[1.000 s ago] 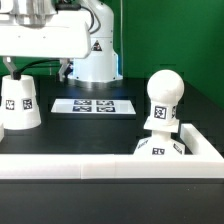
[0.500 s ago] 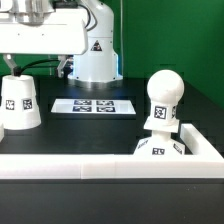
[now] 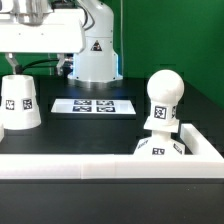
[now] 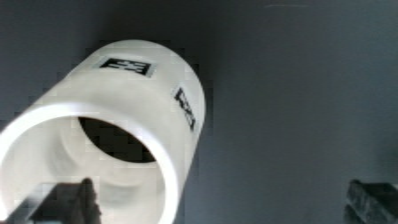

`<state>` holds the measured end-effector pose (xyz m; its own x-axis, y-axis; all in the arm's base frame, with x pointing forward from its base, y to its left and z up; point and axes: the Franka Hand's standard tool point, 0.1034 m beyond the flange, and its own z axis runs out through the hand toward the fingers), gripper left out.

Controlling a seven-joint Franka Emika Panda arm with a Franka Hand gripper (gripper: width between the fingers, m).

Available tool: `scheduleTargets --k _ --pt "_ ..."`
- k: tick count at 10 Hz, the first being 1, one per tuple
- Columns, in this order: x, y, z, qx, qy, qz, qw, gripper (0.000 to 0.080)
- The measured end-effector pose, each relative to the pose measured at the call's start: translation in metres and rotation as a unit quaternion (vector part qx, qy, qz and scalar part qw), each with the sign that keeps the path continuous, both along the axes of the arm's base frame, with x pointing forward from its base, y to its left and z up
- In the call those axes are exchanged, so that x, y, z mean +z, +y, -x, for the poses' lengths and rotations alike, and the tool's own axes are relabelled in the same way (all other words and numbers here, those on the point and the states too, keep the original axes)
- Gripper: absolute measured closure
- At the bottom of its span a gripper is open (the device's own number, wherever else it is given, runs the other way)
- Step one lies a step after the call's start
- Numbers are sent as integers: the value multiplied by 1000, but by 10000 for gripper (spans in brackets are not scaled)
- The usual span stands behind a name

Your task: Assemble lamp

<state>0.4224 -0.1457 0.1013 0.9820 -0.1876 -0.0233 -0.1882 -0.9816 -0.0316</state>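
Observation:
The white cone shade stands on the black table at the exterior view's left, tags on its side. My gripper hangs just above it. In the wrist view the shade shows its open top; my gripper is open and empty, one finger over the shade's rim, the other over bare table well clear of it. The ball-shaped bulb stands upright on the low base at the exterior view's right.
The marker board lies flat on the table behind the middle. A long white rail-like border runs across the front and up the right side around the base. The arm's white pedestal stands at the back.
My gripper has shifted very slightly above the shade. The shade, bulb and base have not moved.

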Motion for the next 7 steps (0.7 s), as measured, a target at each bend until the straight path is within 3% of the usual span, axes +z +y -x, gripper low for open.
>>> scheduleTargets --k 7 --pt "-23 -6 1 17 9 13 1000 101"
